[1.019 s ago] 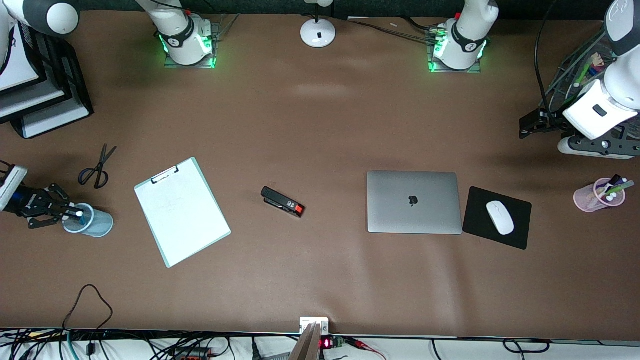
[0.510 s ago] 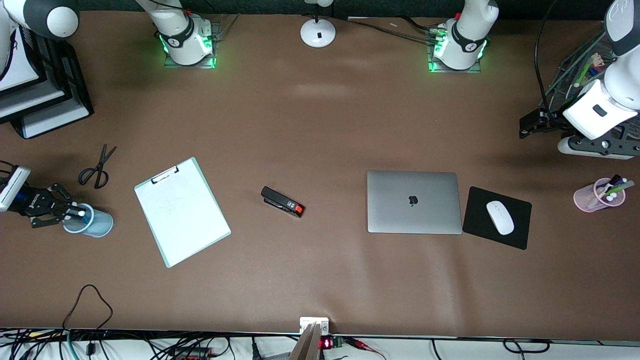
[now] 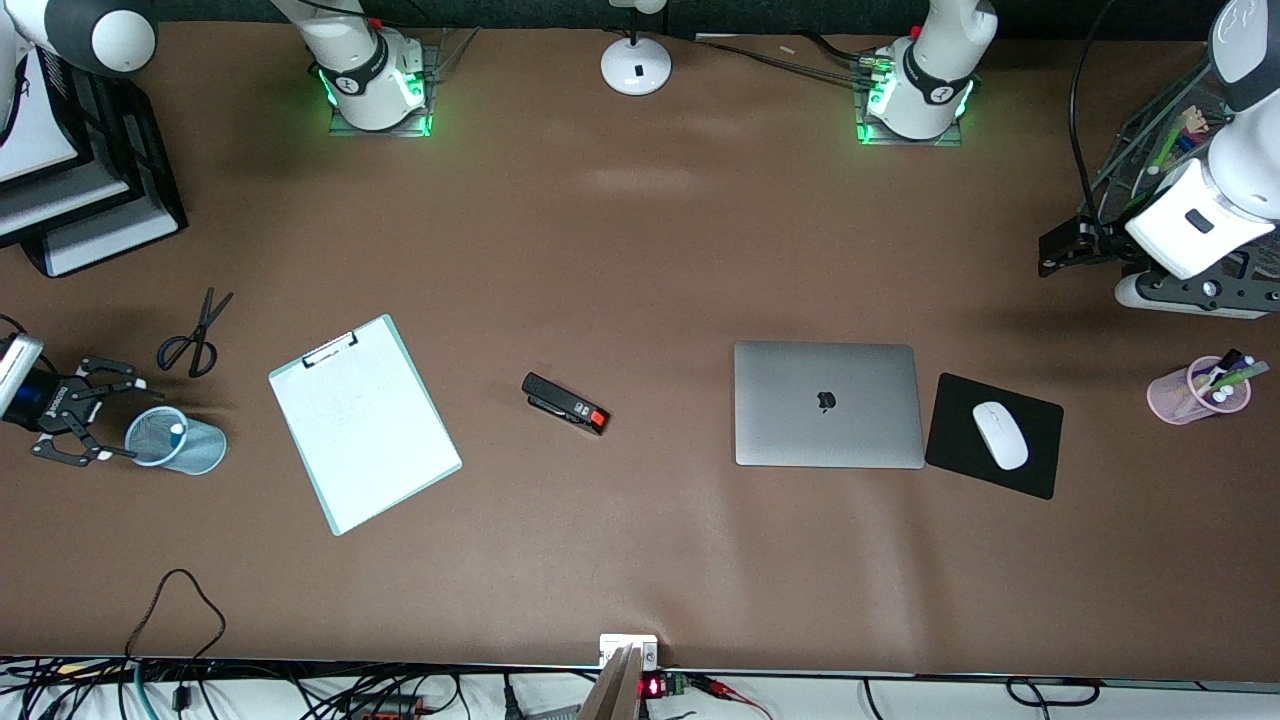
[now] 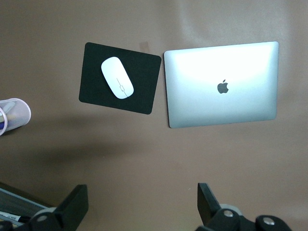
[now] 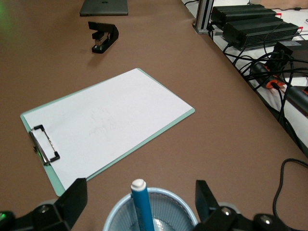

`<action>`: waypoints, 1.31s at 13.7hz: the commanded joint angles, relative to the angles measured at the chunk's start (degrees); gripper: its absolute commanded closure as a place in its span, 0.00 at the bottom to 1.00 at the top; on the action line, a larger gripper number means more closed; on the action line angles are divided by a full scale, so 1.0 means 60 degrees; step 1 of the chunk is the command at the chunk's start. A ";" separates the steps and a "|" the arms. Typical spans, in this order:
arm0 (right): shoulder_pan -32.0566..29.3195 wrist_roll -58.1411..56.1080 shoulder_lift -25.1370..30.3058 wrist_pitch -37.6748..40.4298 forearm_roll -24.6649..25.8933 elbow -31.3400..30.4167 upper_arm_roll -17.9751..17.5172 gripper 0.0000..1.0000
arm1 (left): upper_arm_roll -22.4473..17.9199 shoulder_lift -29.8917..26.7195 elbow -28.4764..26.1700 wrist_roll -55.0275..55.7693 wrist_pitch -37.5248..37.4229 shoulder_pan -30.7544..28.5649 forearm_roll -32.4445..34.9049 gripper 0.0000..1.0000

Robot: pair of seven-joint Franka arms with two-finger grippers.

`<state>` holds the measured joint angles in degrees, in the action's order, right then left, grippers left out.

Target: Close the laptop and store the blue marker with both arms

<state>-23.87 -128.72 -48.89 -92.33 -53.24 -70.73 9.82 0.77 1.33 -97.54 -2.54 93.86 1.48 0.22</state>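
Note:
The laptop (image 3: 828, 404) lies shut on the table, lid up with the apple logo showing; it also shows in the left wrist view (image 4: 221, 84). The blue marker (image 5: 143, 208) stands white end up in a light blue mesh cup (image 3: 190, 452) at the right arm's end of the table; its white tip (image 3: 177, 429) shows in the front view. My right gripper (image 3: 112, 420) is open and empty beside the cup's mouth, its fingers apart on either side of the marker (image 5: 140, 192). My left gripper (image 3: 1055, 250) is open and empty, waiting high over the table at the left arm's end (image 4: 139, 207).
A clipboard (image 3: 365, 425) and a black stapler (image 3: 565, 403) lie between cup and laptop, the scissors near the cup. A mouse pad (image 3: 1035, 455) with a white mouse (image 3: 1000, 435) sits beside the laptop. A pink pen cup (image 3: 1190, 392) and a wire rack (image 3: 1150, 150) stand at the left arm's end.
My right gripper has opened and let go of the marker into the blue cup. The left arm has not moved.

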 commanded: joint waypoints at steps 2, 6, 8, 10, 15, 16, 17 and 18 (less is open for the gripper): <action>0.0023 0.1514 0.0837 0.0431 0.0712 -0.0018 -0.0083 0.00 | -0.0084 0.0159 0.0348 0.0057 -0.0307 0.0075 -0.0065 0.00; 0.0404 0.3023 0.1731 0.0637 0.1416 -0.0018 -0.0113 0.00 | -0.0128 0.0159 0.0348 0.0028 -0.0424 0.0075 -0.0080 0.00; 0.0623 0.3711 0.2112 0.0739 0.1621 -0.0018 -0.0127 0.00 | -0.0128 0.0159 0.0348 0.0042 -0.0424 0.0075 -0.0080 0.00; 0.0930 0.4807 0.2492 0.1089 0.1856 -0.0018 -0.0069 0.00 | -0.0128 0.0159 0.0348 0.0042 -0.0424 0.0075 -0.0080 0.00; 0.1618 0.6583 0.2919 0.1179 0.2223 0.0011 -0.0055 0.00 | -0.0128 0.0159 0.0348 0.0042 -0.0424 0.0075 -0.0094 0.00; 0.1751 0.6876 0.2977 0.1179 0.2383 0.0098 -0.0054 0.00 | -0.0128 0.0159 0.0348 0.0042 -0.0424 0.0075 -0.0094 0.00; 0.1882 0.7140 0.3007 0.1179 0.2602 0.0201 -0.0083 0.00 | -0.0128 0.0159 0.0348 0.0042 -0.0424 0.0075 -0.0094 0.00; 0.2000 0.7331 0.3007 0.1194 0.2749 0.0274 -0.0084 0.00 | -0.0128 0.0159 0.0348 0.0042 -0.0424 0.0075 -0.0094 0.00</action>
<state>-13.16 -87.83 -31.69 -85.82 -39.08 -69.84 9.30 0.57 1.33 -97.51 -2.54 92.79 1.48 0.22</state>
